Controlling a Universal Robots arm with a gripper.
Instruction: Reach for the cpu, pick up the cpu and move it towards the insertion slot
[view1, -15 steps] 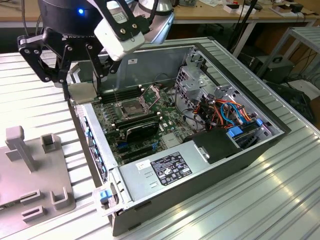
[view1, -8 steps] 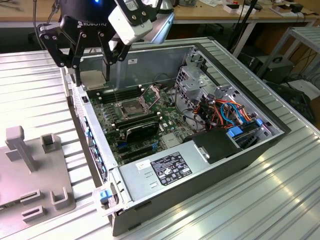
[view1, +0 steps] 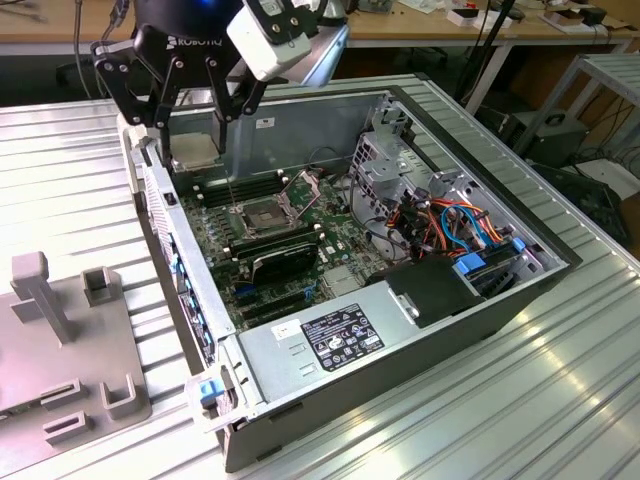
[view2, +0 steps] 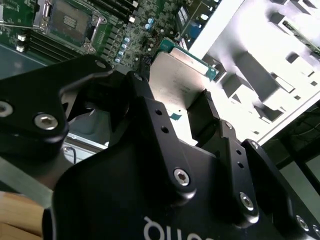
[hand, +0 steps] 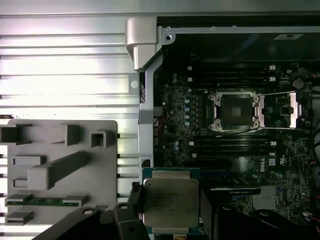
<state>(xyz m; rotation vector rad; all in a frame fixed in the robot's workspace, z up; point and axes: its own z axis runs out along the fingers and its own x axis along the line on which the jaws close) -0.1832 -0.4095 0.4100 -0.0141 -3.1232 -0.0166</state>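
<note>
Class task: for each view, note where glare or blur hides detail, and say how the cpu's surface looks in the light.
Exterior view: ribbed table shows bright glare streaks; cpu sits dim in the gripper. Second wrist view: the pale case wall is blown out, the gripper close and soft, cpu partly washed out. First wrist view: table bands glare; cpu evenly lit, slot clear.
</note>
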